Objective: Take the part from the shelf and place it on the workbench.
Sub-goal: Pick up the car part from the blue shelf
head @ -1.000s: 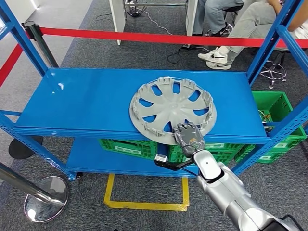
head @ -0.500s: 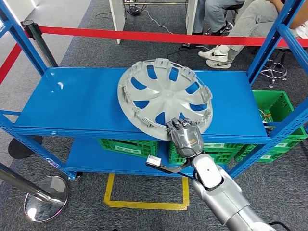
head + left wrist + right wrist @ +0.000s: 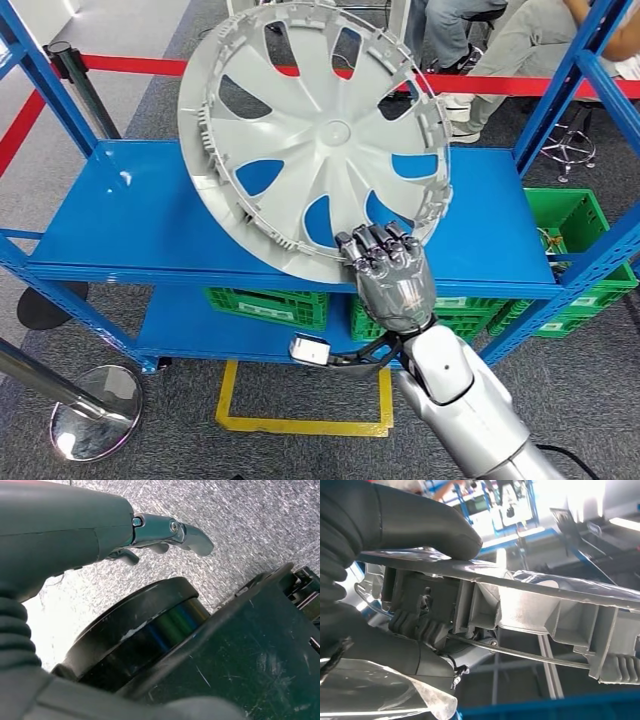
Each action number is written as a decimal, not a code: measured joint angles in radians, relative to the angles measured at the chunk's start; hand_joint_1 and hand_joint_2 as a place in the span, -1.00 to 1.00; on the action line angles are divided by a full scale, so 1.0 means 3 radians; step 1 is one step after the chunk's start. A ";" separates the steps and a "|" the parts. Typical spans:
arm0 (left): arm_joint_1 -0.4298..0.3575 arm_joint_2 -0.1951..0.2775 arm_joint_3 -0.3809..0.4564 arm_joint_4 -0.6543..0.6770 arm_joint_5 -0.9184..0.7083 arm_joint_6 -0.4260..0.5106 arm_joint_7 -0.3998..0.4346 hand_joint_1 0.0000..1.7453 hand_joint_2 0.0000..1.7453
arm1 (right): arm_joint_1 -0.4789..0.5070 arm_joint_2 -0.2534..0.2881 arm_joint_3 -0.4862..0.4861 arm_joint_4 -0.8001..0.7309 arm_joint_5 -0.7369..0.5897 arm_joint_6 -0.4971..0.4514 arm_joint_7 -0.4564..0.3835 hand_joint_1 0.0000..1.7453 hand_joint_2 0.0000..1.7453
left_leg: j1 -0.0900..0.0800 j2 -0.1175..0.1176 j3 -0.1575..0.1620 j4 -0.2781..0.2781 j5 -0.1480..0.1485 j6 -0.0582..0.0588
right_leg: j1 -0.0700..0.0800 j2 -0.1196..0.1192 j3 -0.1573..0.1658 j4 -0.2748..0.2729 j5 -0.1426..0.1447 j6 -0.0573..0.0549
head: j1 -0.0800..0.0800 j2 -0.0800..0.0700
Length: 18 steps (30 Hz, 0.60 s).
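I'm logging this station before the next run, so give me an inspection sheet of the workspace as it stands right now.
Surface: blue shelf, top deck bare where it shows.
Job's things: grey wheel cover, tilted up with its far edge high, held at its near rim.
Clutter: green crates on the lower deck and beside the shelf.
Hands: right hand grips the wheel cover's rim, thumb on one face, fingers on the other; left hand holds nothing, over grey carpet.
Cables: dark cable on the floor behind the shelf.
Surroundings: red barrier tape, chrome stanchion base, yellow floor marking, seated people behind.
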 joint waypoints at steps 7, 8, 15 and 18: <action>-0.0004 0.0000 -0.0005 0.0000 -0.0053 -0.0002 0.0025 -1.00 1.00 | 0.0004 -0.0021 0.0027 -0.0075 0.0043 -0.0004 -0.0055 1.00 1.00 | 0.0000 0.0000 0.0000 0.0000 0.0000 0.0000 | 0.0000 0.0000 0.0000 0.0000 0.0000 0.0000 | 0.0000 0.0000; -0.0007 0.0000 -0.0005 0.0000 -0.0059 -0.0003 0.0025 -1.00 1.00 | 0.0004 -0.0023 0.0031 -0.0075 0.0043 -0.0004 -0.0058 1.00 1.00 | 0.0000 0.0000 0.0000 0.0000 0.0000 0.0000 | 0.0000 0.0000 0.0000 0.0000 0.0000 0.0000 | 0.0000 0.0000; -0.0055 -0.0003 -0.0030 -0.0018 -0.0085 -0.0013 0.0025 -1.00 1.00 | 0.0012 -0.0029 0.0060 -0.0074 0.0042 -0.0004 -0.0065 1.00 1.00 | 0.0000 0.0000 0.0000 0.0000 0.0000 0.0000 | 0.0000 0.0000 0.0000 0.0000 0.0000 0.0000 | 0.0000 0.0000; -0.0078 -0.0006 -0.0035 -0.0028 -0.0085 -0.0013 0.0025 -1.00 1.00 | 0.0018 -0.0029 0.0062 -0.0074 0.0040 -0.0004 -0.0065 1.00 1.00 | 0.0000 0.0000 0.0000 0.0000 0.0000 0.0000 | 0.0000 0.0000 0.0001 0.0000 0.0000 0.0000 | 0.0000 0.0000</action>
